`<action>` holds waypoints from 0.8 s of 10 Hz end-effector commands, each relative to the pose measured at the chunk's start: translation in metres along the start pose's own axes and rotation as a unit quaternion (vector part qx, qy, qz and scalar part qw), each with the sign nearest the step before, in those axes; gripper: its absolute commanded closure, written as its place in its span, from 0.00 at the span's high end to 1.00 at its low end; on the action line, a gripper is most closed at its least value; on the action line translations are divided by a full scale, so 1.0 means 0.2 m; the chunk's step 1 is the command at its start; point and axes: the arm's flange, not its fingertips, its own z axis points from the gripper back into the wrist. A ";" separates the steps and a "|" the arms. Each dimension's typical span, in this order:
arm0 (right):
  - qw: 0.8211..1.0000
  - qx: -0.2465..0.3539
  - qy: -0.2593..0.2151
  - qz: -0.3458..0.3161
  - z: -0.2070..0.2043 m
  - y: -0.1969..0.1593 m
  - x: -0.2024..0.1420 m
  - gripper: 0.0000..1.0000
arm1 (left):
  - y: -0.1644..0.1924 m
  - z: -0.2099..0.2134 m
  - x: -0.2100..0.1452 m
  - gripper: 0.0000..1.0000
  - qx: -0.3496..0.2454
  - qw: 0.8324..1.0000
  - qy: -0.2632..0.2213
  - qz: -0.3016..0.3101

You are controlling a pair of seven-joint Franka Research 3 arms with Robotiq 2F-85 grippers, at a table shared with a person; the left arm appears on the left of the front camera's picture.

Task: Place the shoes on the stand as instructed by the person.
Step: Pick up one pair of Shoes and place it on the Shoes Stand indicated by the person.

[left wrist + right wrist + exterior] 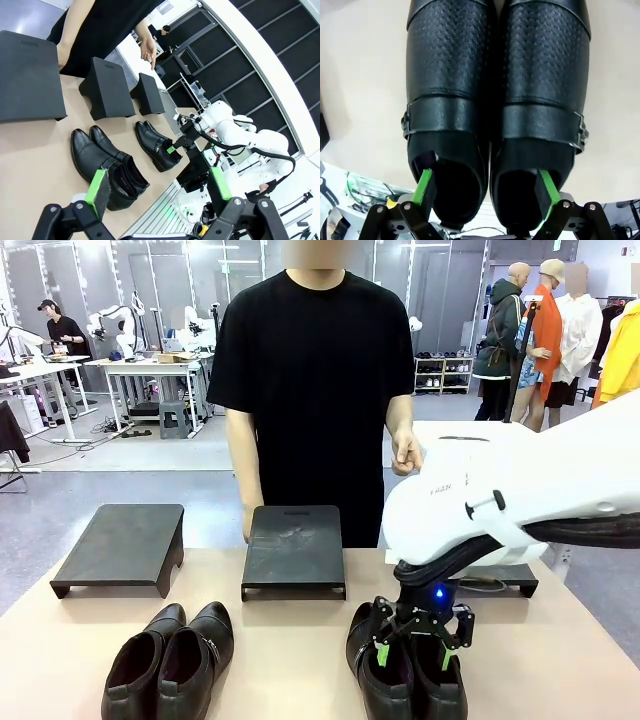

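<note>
Nearest, the right gripper [486,186] hangs over the right pair of shoes [455,75] at the near edge of the table [300,660], jaws spread wide and clamping nothing; one green pad [426,182] seems to dip into each shoe's opening, so a squeeze would likely pinch the two inner walls together; to do this well, the fingers should sink past the collars, stay centred behind the buckle straps and close evenly, so both shoes rise as one with no toe drooping; lift straight up before travelling. The left gripper [158,184] hovers released above the table, apart from the left pair of shoes [170,660], which sits by the front edge; farther back, three dark stands in a row, none loaded: left stand [120,540], middle stand [293,545], right stand [147,92]; beyond them, the person's hand [148,50] points a finger down toward the right stand, probably the target. Writing: faint lettering on the right arm [520,480], too small to read; no brand legible on shoes or stands.
</note>
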 end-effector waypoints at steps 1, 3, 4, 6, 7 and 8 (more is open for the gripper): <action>1.000 -0.016 -0.019 -0.013 -0.06 0.06 0.03 1.00 | 0.00 0.01 0.01 1.00 -0.007 1.000 -0.001 -0.009; 1.000 -0.026 -0.009 0.001 -0.11 0.07 0.02 0.94 | 0.00 0.01 0.01 1.00 -0.007 1.000 -0.001 -0.009; 0.999 -0.033 -0.009 0.009 -0.12 0.07 0.02 0.59 | 0.00 0.01 0.01 1.00 -0.007 1.000 -0.001 -0.009; 0.999 -0.039 -0.005 0.014 -0.13 0.07 0.02 0.00 | 0.00 0.01 0.01 1.00 -0.007 1.000 -0.001 -0.009; 0.999 -0.041 -0.004 0.016 -0.14 0.06 0.02 0.00 | 0.00 0.01 0.01 1.00 -0.007 1.000 -0.001 -0.009; 0.999 -0.037 -0.004 0.016 -0.15 0.07 0.02 0.00 | 0.00 0.01 0.01 1.00 -0.007 1.000 -0.001 -0.009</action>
